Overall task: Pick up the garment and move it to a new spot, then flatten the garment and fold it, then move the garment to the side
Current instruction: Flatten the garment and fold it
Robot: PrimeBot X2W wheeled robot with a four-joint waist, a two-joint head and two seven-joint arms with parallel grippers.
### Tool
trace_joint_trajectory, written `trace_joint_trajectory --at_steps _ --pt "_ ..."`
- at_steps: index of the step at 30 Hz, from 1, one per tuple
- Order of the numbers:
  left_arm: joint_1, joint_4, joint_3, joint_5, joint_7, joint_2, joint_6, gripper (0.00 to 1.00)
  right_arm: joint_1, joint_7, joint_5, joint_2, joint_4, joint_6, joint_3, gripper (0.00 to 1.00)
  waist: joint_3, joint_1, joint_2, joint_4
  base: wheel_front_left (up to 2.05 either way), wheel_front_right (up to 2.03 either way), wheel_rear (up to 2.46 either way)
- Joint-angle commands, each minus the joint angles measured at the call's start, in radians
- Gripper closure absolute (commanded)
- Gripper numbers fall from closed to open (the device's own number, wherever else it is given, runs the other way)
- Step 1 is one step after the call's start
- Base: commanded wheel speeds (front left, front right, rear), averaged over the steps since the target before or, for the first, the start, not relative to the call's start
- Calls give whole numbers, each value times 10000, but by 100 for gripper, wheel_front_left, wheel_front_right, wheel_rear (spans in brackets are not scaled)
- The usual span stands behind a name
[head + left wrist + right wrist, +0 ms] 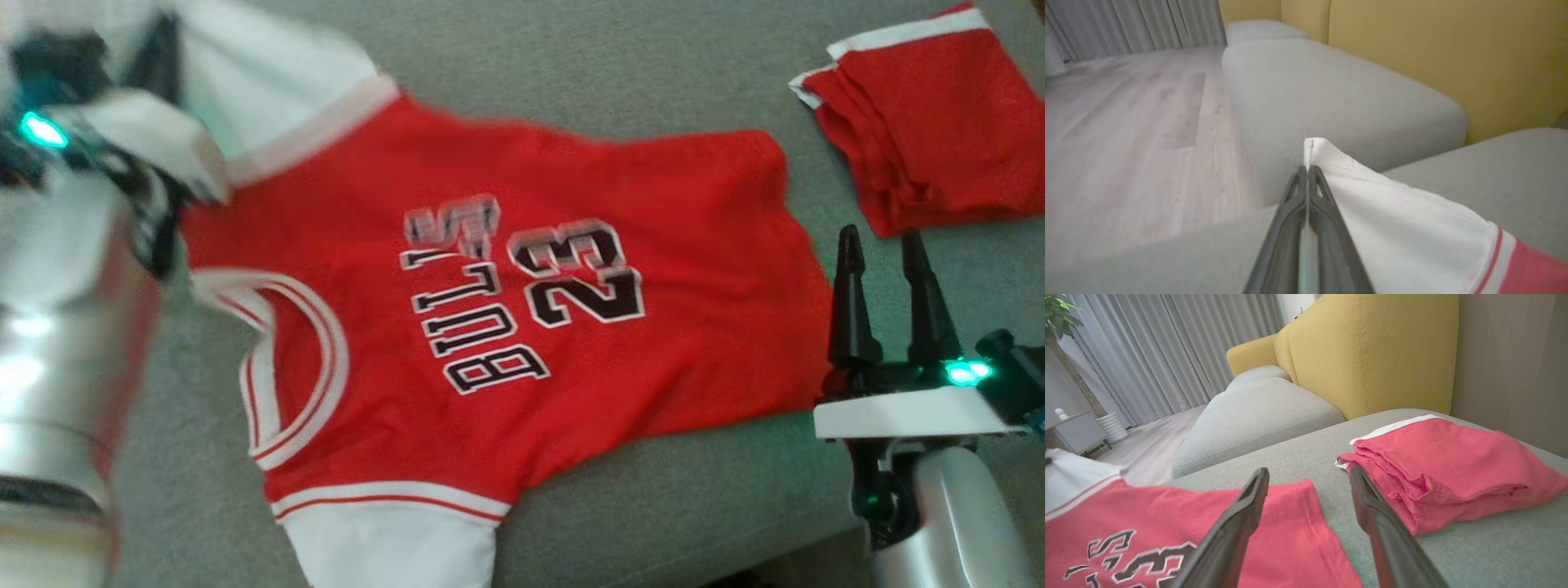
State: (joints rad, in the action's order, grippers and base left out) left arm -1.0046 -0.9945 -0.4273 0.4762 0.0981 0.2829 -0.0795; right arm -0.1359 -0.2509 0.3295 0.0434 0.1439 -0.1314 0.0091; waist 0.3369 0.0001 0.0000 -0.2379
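The garment (506, 327), a red jersey with white sleeves and black lettering, lies spread on the grey sofa seat (620, 65). My left gripper (1306, 169) is shut on the edge of one white sleeve (1404, 220), lifting it off the cushion; in the head view this sleeve (155, 147) sits stretched out at the upper left by my pale left arm (57, 269). My right gripper (880, 237) stands open at the lower right, just past the jersey's hem, with nothing between its fingers. The right wrist view has those open fingers (1308, 471) above the hem (1298, 531).
A folded red cloth with white trim (931, 122) lies at the far right of the seat (1453, 473). A yellow backrest (1372, 355) rises behind. A second grey cushion (1331, 90) and wooden floor (1126, 122) lie beyond the seat's left edge.
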Motion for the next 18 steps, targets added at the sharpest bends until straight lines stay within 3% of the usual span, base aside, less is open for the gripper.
trace_joint_trajectory --at_steps 1,7,14,15,16,18 --pt "-746 235 171 -155 149 644 28 100 -308 -109 66 68 -265 7 289 0 141 -1 0 -215 0 0 0" --pt "-2177 -308 42 -590 236 1315 207 100 -416 -109 255 68 -211 7 630 0 379 -1 0 -823 0 0 0" --pt "-3598 -872 -48 -954 671 1475 886 100 -422 -109 414 68 -218 7 827 0 641 -1 0 -1100 0 0 0" --pt "-3725 -931 -97 -1023 792 1445 961 29 -437 -109 427 68 -232 7 836 0 689 -1 0 -1093 0 0 0" --pt "-3827 -1021 -139 -1057 842 1389 991 0 -456 -109 439 68 -246 7 838 0 728 -1 0 -1078 0 0 0" --pt "-4006 -1126 -182 -1087 1040 1257 1027 0 -473 -109 442 68 -259 7 806 0 772 -1 0 -993 0 0 0"
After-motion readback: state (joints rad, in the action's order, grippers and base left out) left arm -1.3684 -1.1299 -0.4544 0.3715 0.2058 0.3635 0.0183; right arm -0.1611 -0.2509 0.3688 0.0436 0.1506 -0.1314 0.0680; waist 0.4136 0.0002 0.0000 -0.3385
